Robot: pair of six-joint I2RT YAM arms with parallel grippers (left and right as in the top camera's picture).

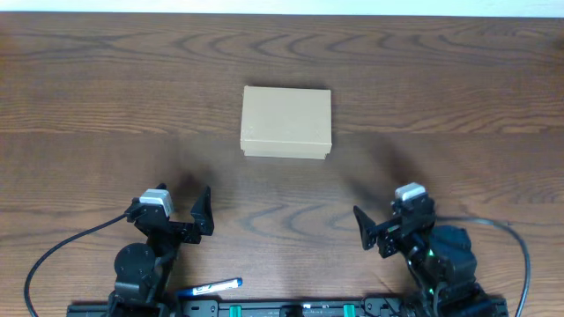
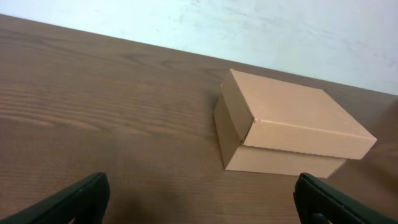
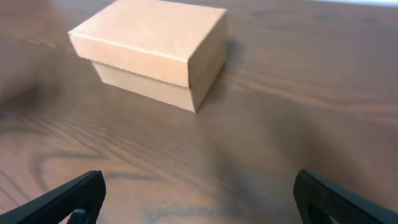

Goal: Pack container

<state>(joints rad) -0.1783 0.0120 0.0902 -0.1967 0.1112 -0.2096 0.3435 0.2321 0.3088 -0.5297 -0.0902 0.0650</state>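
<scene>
The container [image 1: 286, 121] is a small tan cardboard box with its lid down, lying on the wooden table [image 1: 106, 97] near the middle. It appears upper right in the left wrist view [image 2: 292, 115] and upper left in the right wrist view [image 3: 155, 37]. My left gripper [image 1: 201, 217] sits near the front edge, left of and short of the box, open with only bare wood between its fingers [image 2: 81, 196]. Front right, my right gripper [image 1: 367, 231] is likewise open and empty, its fingers [image 3: 74, 193] wide apart. Neither gripper touches the box.
A blue and white pen [image 1: 218, 286] lies at the front edge beside the left arm's base. Black cables [image 1: 53, 255] loop out from both arm bases. A pale wall [image 2: 249, 25] runs behind the table's far edge.
</scene>
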